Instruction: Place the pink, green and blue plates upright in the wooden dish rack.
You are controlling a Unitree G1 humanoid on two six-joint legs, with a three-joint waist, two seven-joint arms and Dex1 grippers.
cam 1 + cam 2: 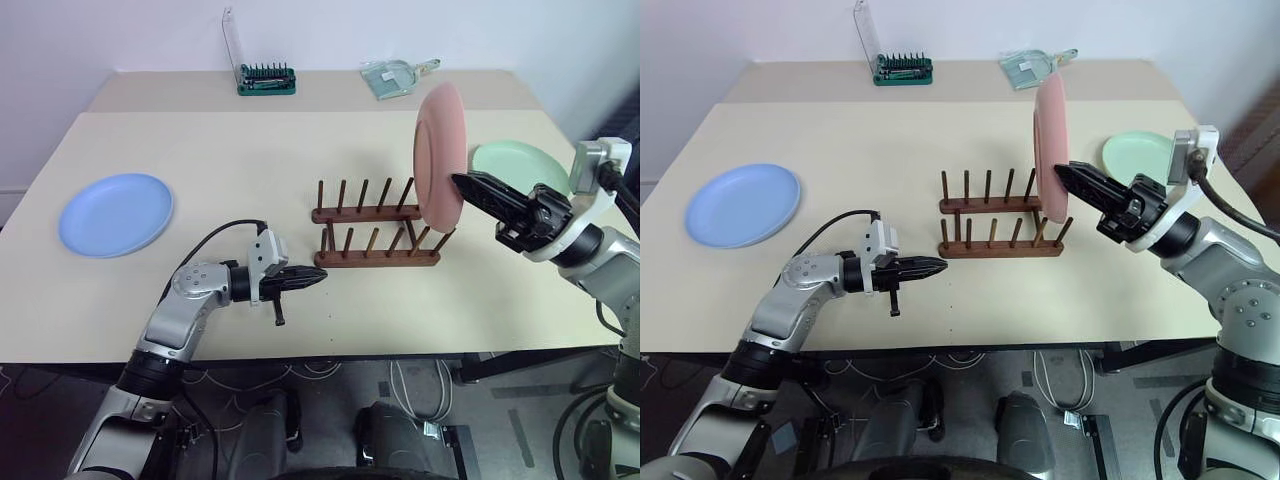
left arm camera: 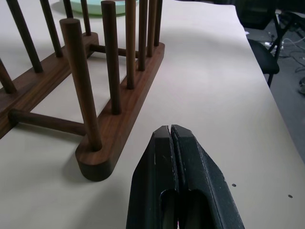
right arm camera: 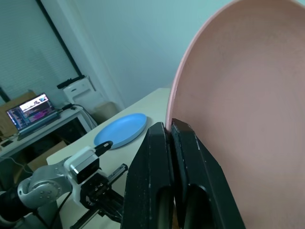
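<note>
While the pink plate (image 1: 440, 152) stands on edge above the right end of the wooden dish rack (image 1: 375, 236), the right hand (image 1: 462, 183) is clamped on its rim, its fingers pinched tight on the plate's edge as the right wrist view shows; the plate's lower edge sits low among the pegs at that end, though whether it already rests in a slot or hangs just above one cannot be told. The left hand (image 1: 318, 277) lies low over the desk (image 1: 250, 160), fingers pressed together with nothing between them, its tip just beside the near rail's left end; it looks placed to steady the rack, though contact is not clear.

The step in hand appears to be seating the first plate; the blue plate (image 1: 116, 213) lies flat well to the left, and the green plate (image 1: 525, 166) lies flat behind the right arm, so two of three are not yet begun.

The next move likely calls for lowering the pink plate straight down between two neighbouring pegs on both rails, keeping it upright; only once it leans on the pegs should the grip let go; a tilt could tip the light rack or let the plate roll off.
</note>
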